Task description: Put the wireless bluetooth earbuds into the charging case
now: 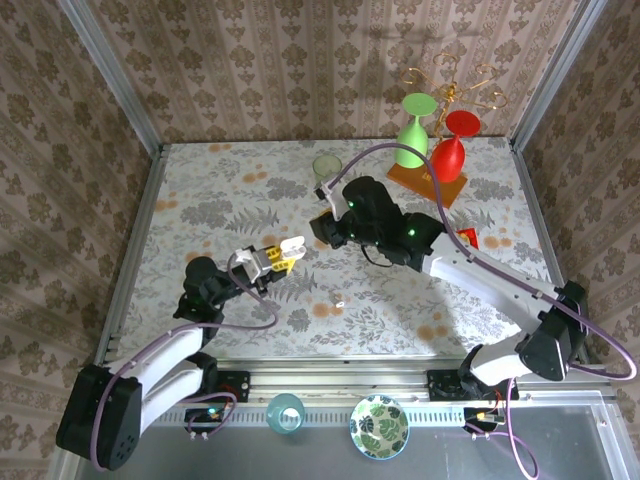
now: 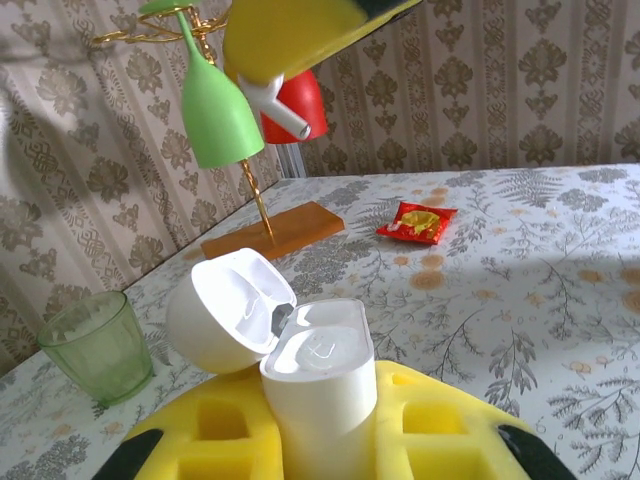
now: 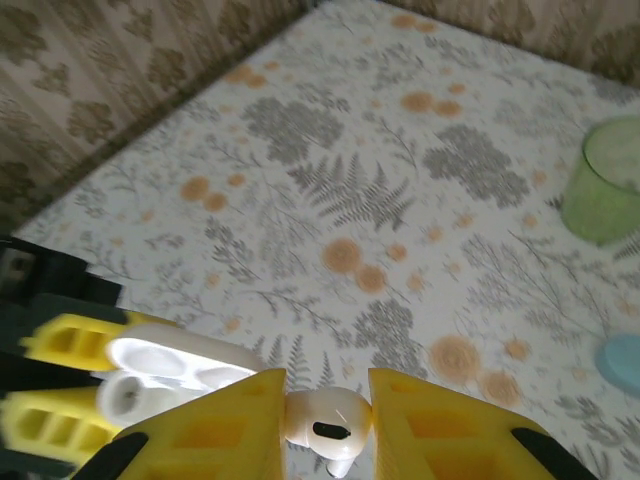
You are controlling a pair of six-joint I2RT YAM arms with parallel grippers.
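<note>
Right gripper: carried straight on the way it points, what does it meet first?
Likely the table, on its floral cloth. The right gripper, shut on a white earbud, aims past the open charging case held by the left gripper, though depth is unclear.

open table (image 1: 210, 195) left, glass rack (image 1: 428, 182) far right

One case (image 2: 300, 370). Two earbuds: an earbud (image 3: 325, 425) at the bottom centre of the right wrist view, an earbud (image 1: 340, 299) mid-frame from above. Two stemmed glasses, green (image 1: 415, 135) and red (image 1: 452, 150). One rack (image 1: 428, 187), tumbler (image 1: 326, 166), packet (image 1: 468, 238), bowl (image 1: 379, 427), cup (image 1: 286, 412).
</note>
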